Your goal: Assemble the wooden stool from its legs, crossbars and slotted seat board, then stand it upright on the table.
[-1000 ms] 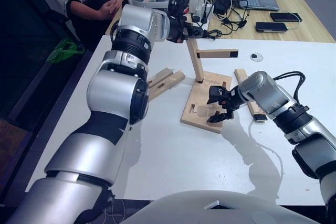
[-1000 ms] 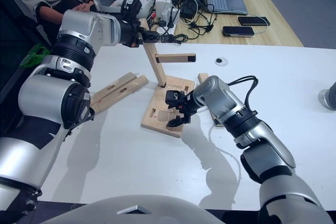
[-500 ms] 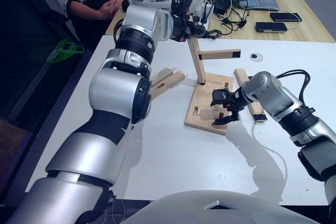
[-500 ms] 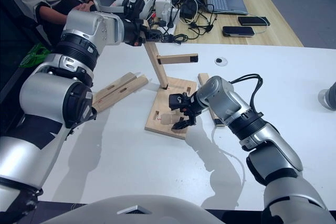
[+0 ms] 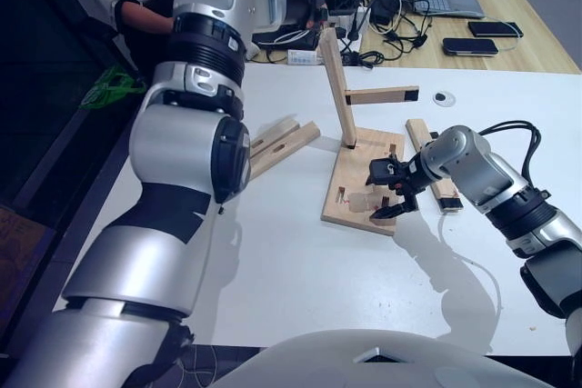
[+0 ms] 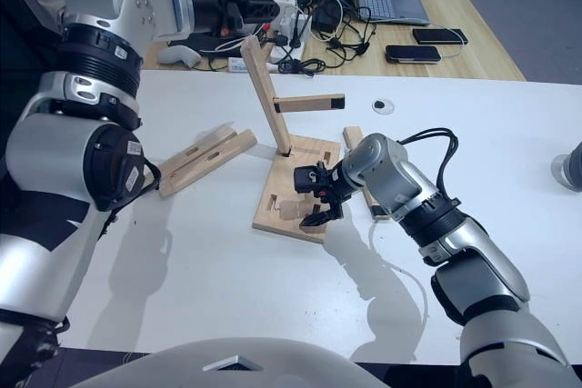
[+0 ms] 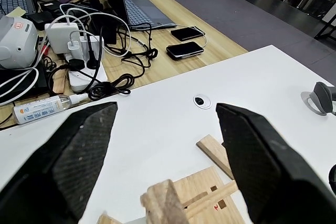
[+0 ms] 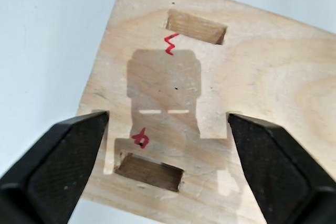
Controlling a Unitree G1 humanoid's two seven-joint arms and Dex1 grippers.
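Seat board [image 5: 353, 184] lies flat on the table [image 5: 300, 265]. One leg [image 5: 337, 88] stands near its 12 o'clock edge, with the crossbar [image 5: 382, 95] projecting toward 3 o'clock. Left gripper [image 7: 167, 109]: fingers spread, above the leg top, clear of it. Right gripper [image 8: 168, 115]: fingers spread, over the board's 5 o'clock corner. Loose pieces [image 5: 277, 144] lie at the board's 9 o'clock.

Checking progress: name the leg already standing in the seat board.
The leg carrying a crossbar, upright in the seat board; the other pieces lie flat.
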